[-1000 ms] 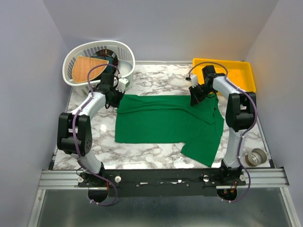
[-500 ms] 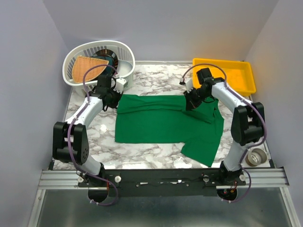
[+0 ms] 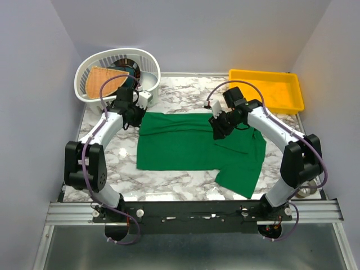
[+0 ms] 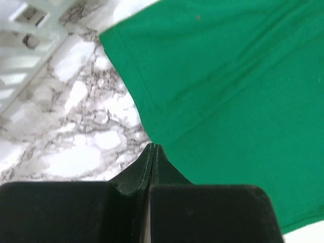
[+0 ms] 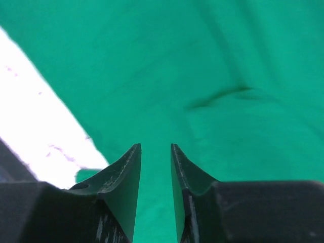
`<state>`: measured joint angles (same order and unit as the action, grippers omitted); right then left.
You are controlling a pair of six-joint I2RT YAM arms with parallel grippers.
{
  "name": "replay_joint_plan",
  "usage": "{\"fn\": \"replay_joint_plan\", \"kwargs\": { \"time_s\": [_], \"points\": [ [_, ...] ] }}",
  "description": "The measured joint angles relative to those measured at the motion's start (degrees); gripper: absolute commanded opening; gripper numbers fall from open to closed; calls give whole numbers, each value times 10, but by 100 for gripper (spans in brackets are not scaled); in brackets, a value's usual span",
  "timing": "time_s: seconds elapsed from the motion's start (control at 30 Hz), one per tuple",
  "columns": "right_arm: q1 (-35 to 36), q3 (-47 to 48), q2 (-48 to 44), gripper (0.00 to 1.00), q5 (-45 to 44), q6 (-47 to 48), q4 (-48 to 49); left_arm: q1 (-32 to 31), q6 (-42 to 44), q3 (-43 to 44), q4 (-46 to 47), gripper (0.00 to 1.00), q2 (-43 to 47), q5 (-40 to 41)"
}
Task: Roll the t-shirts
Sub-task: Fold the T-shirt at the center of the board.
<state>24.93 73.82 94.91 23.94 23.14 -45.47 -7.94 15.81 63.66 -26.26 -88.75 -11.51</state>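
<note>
The emerald-green t-shirt (image 3: pixel 185 146) lies mostly flat on the marble table (image 3: pixel 185 93), with its right part folded and hanging toward the front. My left gripper (image 3: pixel 134 117) is shut. In the left wrist view its tips (image 4: pixel 153 147) sit right at the shirt's left edge (image 4: pixel 243 101), with no fabric seen between them. My right gripper (image 3: pixel 218 130) hovers over the far middle-right of the shirt. In the right wrist view its jaws (image 5: pixel 155 147) stand a little apart and empty above the green fabric (image 5: pixel 202 61).
A white laundry basket (image 3: pixel 147 61) at the back left holds a dark teal item with a tan wedge (image 3: pixel 104 81); its wall shows in the left wrist view (image 4: pixel 20 30). A yellow tray (image 3: pixel 264 72) stands at the back right. A metal bowl (image 3: pixel 306 192) lies near the right arm's base.
My right gripper has moved left and toward the front over the shirt's middle-right. The left gripper has barely moved.
</note>
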Motion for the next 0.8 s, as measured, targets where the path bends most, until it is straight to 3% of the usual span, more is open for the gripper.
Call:
{"fn": "replay_joint_plan", "kwargs": {
  "time_s": [0.43, 0.8],
  "points": [
    [-173, 51, 97, 17, -69, 66, 62, -14, 7, 133, -5, 1, -191, 13],
    [-192, 28, 122, 10, -140, 130, 117, -31, 47, 125, -8, 0, -219, 55]
  ]
}}
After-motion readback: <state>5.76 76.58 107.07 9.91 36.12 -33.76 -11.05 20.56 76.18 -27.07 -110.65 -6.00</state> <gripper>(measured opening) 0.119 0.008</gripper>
